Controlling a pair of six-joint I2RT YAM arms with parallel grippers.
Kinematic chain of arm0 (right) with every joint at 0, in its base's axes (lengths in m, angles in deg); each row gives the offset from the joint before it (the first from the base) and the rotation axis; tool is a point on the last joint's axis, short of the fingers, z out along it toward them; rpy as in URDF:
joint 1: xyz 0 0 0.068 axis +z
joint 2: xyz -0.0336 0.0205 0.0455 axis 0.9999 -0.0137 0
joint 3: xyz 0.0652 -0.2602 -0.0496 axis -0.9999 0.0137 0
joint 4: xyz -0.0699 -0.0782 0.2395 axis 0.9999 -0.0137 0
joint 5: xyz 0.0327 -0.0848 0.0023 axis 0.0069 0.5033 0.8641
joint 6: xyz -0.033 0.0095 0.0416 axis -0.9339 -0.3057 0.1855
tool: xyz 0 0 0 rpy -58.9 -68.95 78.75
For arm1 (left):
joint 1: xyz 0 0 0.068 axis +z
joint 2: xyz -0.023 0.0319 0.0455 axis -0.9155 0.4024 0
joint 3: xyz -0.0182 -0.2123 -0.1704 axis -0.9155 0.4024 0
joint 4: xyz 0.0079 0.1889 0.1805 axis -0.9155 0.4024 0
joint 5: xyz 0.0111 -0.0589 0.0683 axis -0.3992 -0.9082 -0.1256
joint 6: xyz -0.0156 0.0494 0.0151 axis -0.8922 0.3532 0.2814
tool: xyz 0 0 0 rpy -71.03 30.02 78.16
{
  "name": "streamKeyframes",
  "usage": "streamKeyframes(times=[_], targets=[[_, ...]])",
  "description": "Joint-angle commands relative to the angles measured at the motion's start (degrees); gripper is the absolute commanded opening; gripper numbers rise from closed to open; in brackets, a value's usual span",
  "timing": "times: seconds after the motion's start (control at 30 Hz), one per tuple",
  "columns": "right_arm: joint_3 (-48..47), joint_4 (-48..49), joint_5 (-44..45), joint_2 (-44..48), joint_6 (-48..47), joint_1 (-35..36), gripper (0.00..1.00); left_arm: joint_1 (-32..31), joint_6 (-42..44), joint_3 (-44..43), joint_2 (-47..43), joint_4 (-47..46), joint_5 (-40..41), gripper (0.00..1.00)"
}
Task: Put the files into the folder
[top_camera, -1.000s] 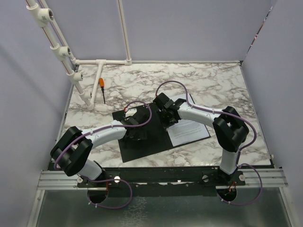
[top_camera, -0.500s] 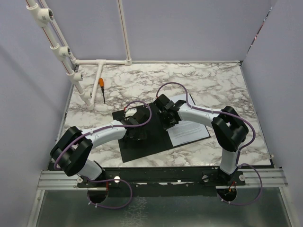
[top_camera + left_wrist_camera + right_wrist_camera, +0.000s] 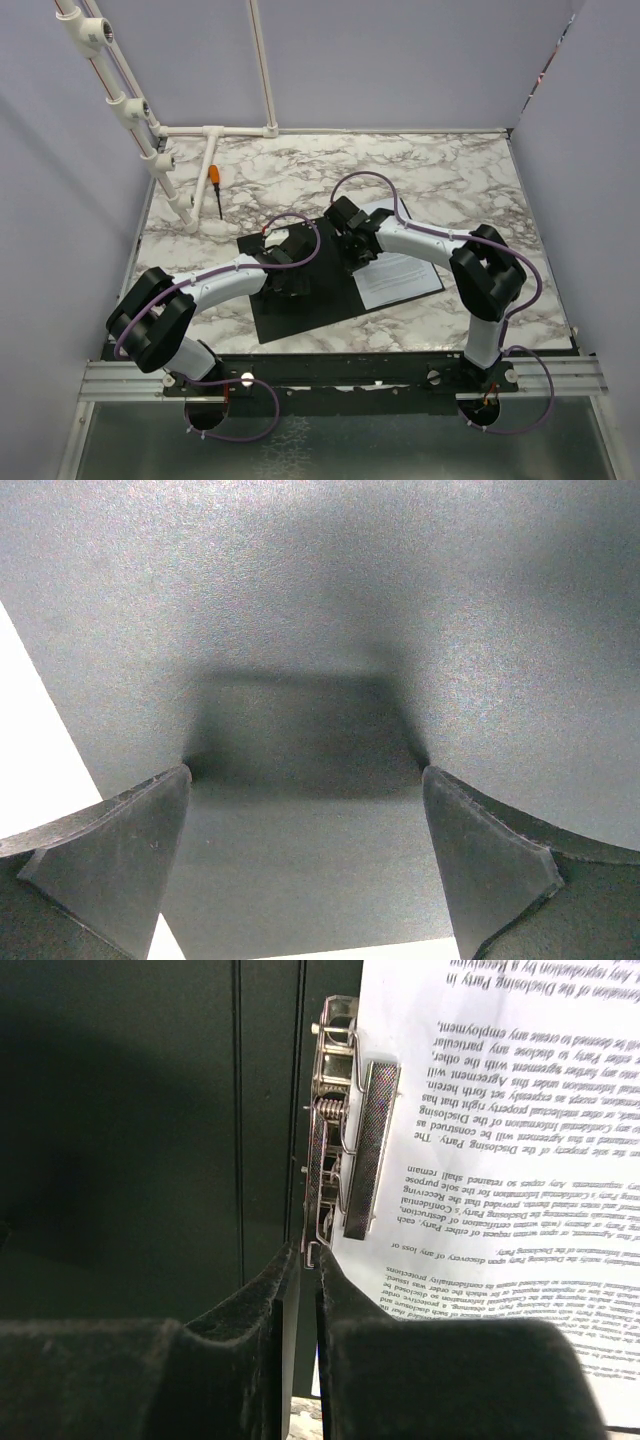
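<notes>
Right gripper jaws cracked apart slightly since before, at metal spine clip.
Left gripper wide open over black folder; printed sheets under clip.

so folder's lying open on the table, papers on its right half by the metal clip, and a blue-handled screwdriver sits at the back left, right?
Nearly. The screwdriver has an orange handle, not blue; the top view shows it at the back left. The rest holds: the folder lies open on the table, and the right wrist view shows the papers on its right half beside the metal clip.
</notes>
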Motion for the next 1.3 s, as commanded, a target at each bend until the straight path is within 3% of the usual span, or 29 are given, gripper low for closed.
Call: streamKeyframes(times=[0.0,0.2,1.27], targets=[[-4.3,-3.3,3.7,3.4,0.6,0.2,0.17,0.2,-0.8,1.1,1.5,-2.1,-4.1,0.99],[-7.6,-3.8,6.9,3.5,0.6,0.3,0.28,0.2,-0.4,0.5,0.7,-1.9,-4.1,0.99],[-9.9,-0.5,5.0,-8.2,0.7,-0.5,0.28,0.5,6.0,-9.9,-14.6,8.9,10.2,0.99]])
